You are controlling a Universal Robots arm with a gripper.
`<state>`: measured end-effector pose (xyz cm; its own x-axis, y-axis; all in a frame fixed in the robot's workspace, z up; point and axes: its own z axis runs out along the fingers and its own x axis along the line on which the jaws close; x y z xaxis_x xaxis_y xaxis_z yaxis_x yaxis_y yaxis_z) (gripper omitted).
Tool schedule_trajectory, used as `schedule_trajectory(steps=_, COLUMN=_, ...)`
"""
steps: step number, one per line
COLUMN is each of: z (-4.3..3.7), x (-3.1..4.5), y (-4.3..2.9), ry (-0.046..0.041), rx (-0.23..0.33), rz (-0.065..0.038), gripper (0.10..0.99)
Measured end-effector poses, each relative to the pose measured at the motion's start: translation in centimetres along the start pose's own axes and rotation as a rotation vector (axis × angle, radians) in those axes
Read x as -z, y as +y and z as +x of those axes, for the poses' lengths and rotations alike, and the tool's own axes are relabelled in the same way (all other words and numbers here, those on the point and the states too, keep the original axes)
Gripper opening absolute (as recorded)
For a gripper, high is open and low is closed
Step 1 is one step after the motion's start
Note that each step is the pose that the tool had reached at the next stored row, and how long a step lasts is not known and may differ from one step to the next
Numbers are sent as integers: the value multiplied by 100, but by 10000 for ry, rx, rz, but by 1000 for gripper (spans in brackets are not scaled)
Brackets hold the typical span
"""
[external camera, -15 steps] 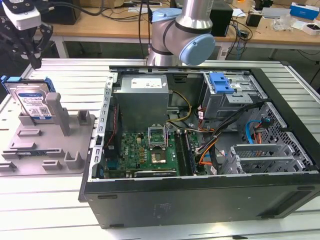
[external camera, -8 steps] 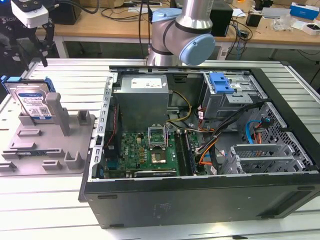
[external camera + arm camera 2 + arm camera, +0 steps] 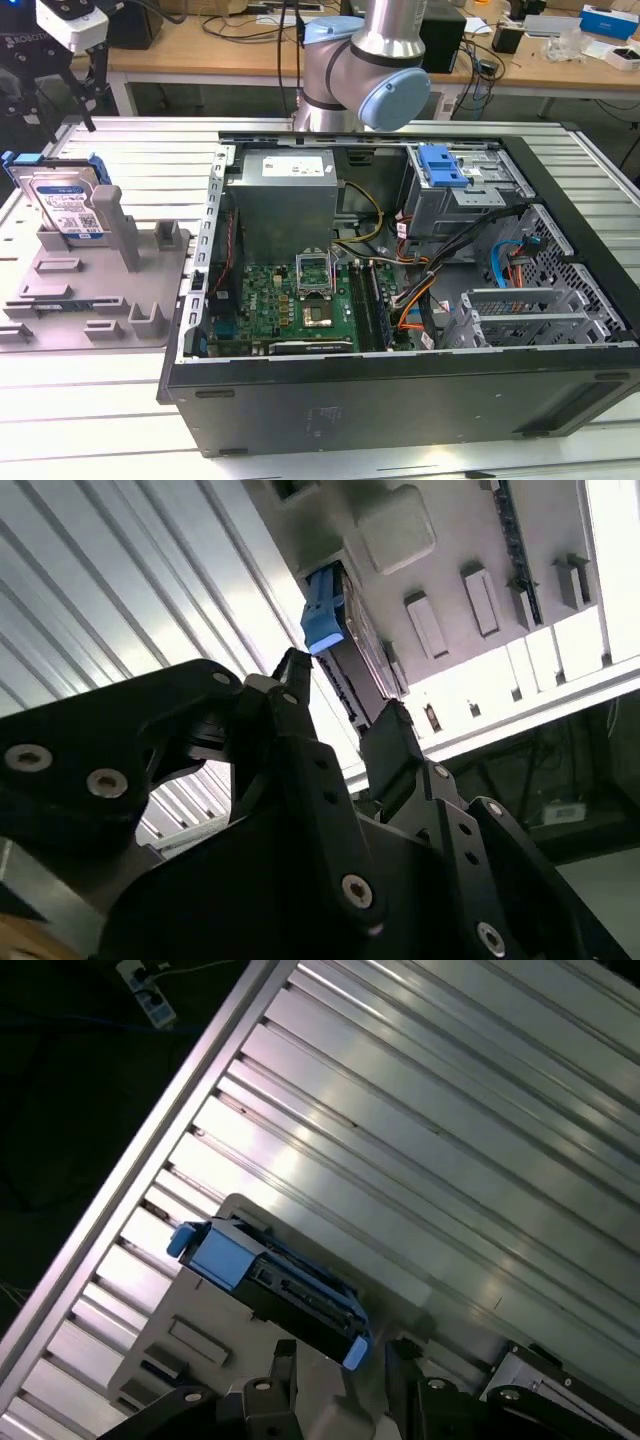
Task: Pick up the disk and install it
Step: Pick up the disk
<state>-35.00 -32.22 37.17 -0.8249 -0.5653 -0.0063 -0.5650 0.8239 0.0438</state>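
One disk [image 3: 68,205] stands upright in the grey fixture [image 3: 110,290] beside the open computer case [image 3: 400,390] — the gripper [image 3: 342,1352] hangs above it, claw released, grasping nothing.

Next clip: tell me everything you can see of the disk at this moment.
The disk is a flat silver metal hard drive with a white-and-blue label, framed by a blue plastic carrier bracket. It stands upright on edge in the grey holder fixture at the exterior view's left, outside the computer case. The gripper hangs above it, jaws open, not touching.
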Motion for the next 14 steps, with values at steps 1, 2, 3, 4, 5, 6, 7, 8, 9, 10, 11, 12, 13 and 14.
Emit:
schedule_trajectory(steps=1, z=0, x=-2, y=0, ry=8, rx=195, rz=-1, gripper=482)
schedule_trajectory(steps=2, z=0, x=-3, y=0, ry=16, rx=375, rz=-3, gripper=482)
schedule_trajectory(steps=3, z=0, x=-5, y=0, ry=24, rx=555, rz=-4, gripper=482)
schedule_trajectory(steps=4, z=0, x=-7, y=0, ry=37, rx=860, rz=-6, gripper=482)
schedule_trajectory(steps=5, z=0, x=-8, y=-1, ry=48, rx=1073, rz=-7, gripper=482)
schedule_trajectory(steps=6, z=0, x=-9, y=-1, ry=60, rx=1367, rz=-9, gripper=482)
schedule_trajectory(steps=7, z=0, x=-9, y=-1, ry=71, rx=1606, rz=-11, gripper=482)
schedule_trajectory(steps=8, z=0, x=-9, y=-1, ry=80, rx=1803, rz=-11, gripper=482)
schedule_trajectory(steps=9, z=0, x=-9, y=-1, ry=88, rx=1999, rz=-13, gripper=482)
schedule_trajectory(steps=10, z=0, x=-9, y=-1, ry=97, rx=2189, rz=-13, gripper=482)
schedule_trajectory(steps=11, z=0, x=-9, y=-1, ry=107, rx=2417, rz=-14, gripper=482)
schedule_trajectory(steps=12, z=0, x=-10, y=-1, ry=115, rx=2603, rz=-15, gripper=482)
schedule_trajectory(steps=13, z=0, x=-9, y=0, ry=146, rx=3300, rz=-20, gripper=482)
schedule_trajectory(steps=14, z=0, x=-10, y=0, ry=155, rx=3517, rz=-21, gripper=482)
